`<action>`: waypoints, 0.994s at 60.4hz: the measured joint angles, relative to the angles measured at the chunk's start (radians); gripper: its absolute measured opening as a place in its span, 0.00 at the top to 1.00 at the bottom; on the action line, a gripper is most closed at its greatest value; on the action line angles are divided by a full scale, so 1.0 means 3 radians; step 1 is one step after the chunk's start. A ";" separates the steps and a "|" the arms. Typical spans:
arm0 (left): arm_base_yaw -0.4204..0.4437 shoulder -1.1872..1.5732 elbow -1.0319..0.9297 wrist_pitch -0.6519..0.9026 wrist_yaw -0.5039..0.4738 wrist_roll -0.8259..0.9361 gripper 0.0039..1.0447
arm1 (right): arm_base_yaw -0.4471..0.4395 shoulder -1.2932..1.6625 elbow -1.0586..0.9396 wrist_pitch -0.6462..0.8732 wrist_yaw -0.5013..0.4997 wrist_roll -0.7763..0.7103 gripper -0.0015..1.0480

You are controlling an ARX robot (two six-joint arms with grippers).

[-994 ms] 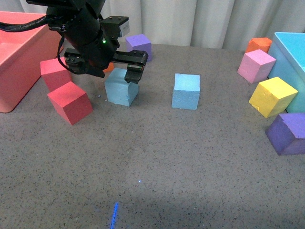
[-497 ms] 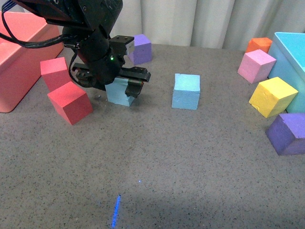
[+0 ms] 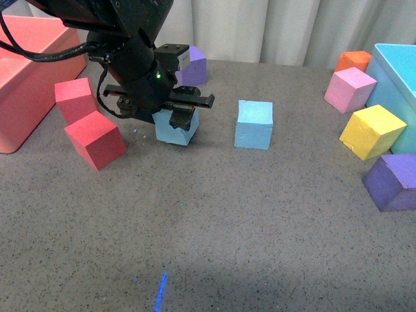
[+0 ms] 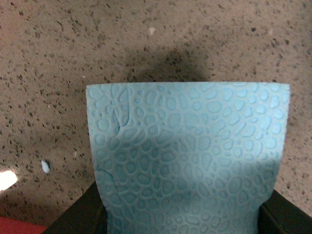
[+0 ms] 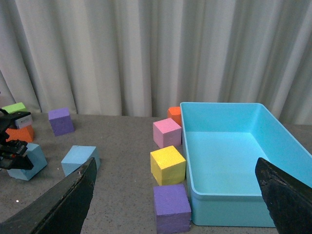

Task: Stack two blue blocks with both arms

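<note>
Left gripper [image 3: 174, 121]: jaws clenched on the held blue block [image 3: 177, 129], a black finger [image 4: 78, 214] at each side; the foam is pinched inward where they press.

Held blue block: sits slightly tilted, near the two red cubes [image 3: 95, 138]. Whether it is clear of the surface cannot be told.

Right gripper [image 5: 175, 165]: jaws spread wide, nothing between them.

Surface: grey speckled tabletop [image 3: 260, 227].

Room: pale pleated curtain [image 3: 273, 26] along the far edge.

Held block, appearance: matte sky blue, with a pebbled cell texture and a short crease near one edge in the left wrist view.

Second blue block [image 3: 254, 123]: same colour, flat on the tabletop, to the right of the held one and apart from it.

Periphery: red bin [image 3: 26, 71] at left; light-blue bin [image 3: 396, 71] at right, with pink, yellow, orange and purple cubes beside it.
</note>
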 joint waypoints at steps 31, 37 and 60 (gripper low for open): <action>-0.0577 -0.0688 -0.0057 -0.0238 -0.0177 -0.0498 0.55 | 0.0000 0.0000 0.0000 0.0000 -0.0001 0.0000 0.09; -0.0702 -0.0537 0.0168 -0.0411 -0.0225 -0.0553 0.55 | 0.0000 0.0000 0.0000 0.0000 -0.0001 0.0000 0.09; -0.0786 -0.0117 0.0805 -0.0919 -0.0298 -0.0670 0.56 | 0.0000 0.0000 0.0000 0.0000 -0.0001 0.0000 0.09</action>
